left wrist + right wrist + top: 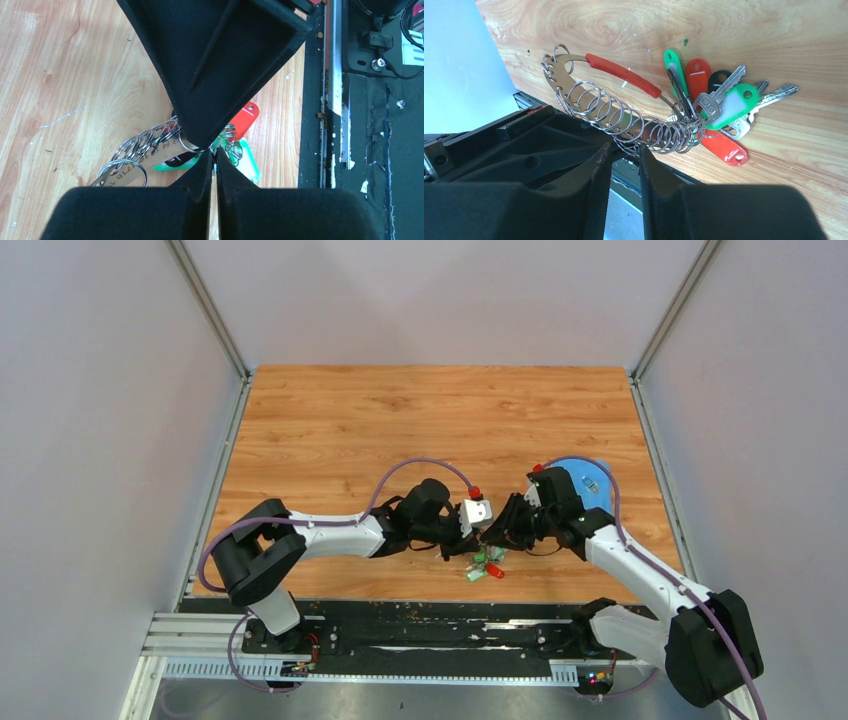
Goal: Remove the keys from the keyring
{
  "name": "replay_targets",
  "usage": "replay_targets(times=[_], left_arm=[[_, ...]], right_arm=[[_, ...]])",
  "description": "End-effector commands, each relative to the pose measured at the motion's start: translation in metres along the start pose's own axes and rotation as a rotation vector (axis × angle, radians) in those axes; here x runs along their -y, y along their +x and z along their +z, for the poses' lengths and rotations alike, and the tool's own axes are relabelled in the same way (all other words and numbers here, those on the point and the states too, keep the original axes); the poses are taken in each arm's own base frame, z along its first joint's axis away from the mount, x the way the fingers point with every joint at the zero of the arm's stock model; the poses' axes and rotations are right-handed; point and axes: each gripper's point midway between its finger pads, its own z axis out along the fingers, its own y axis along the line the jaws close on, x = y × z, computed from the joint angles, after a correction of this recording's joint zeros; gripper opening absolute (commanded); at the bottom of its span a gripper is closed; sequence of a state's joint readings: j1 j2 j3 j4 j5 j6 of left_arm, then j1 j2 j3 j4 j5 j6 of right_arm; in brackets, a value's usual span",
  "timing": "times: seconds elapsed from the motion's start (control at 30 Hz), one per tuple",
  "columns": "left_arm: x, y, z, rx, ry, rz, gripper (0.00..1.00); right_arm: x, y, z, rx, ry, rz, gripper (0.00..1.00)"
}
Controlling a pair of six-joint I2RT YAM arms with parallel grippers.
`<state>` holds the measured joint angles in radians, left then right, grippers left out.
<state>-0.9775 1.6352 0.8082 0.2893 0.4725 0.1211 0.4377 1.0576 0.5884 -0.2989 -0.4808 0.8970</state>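
Note:
The keyring (624,75) is a silvery metal strip with a red curved clip, strung with several wire rings (634,122). The keys (724,102), with green and red plastic heads, hang bunched at its right end. In the top view the bunch of keys (487,565) lies near the table's front edge, between both arms. My left gripper (215,151) is shut, its tips pinching the keyring's wire beside a green tag (246,162). My right gripper (625,150) stands with a narrow gap between its fingers, and a ring loop lies at the tips, touching the right fingertip (646,152).
A blue cloth (588,480) lies on the wooden table (400,420) behind the right arm. A black rail (420,635) runs along the near edge, close to the keys. Grey walls enclose the table on three sides.

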Motion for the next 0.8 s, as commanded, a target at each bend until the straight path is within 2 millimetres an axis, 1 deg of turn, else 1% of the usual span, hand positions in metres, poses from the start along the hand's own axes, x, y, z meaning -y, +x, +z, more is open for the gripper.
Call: replay_targets(times=[0.0,0.17,0.3,0.57,0.77], left_arm=[[0.004,-0.019,-0.002,0.036,0.027,0.01,0.0],[0.004,-0.021,0.001,0.038,0.033,0.003,0.0],[0.004,-0.022,0.002,0.038,0.038,-0.004,0.0],[0.005,-0.018,0.004,0.029,0.046,-0.013,0.0],[0.006,-0.018,0.005,0.031,0.053,-0.017,0.0]], right_arm=[[-0.002,0.002,0.002,0.014,-0.024,0.019,0.28],[0.002,0.004,0.002,0.02,-0.015,0.042,0.27],[0.001,0.003,0.001,0.029,-0.021,0.05,0.24],[0.006,0.0,0.001,0.044,-0.004,0.082,0.2],[0.001,-0.007,0.001,0.065,-0.008,0.081,0.19]])
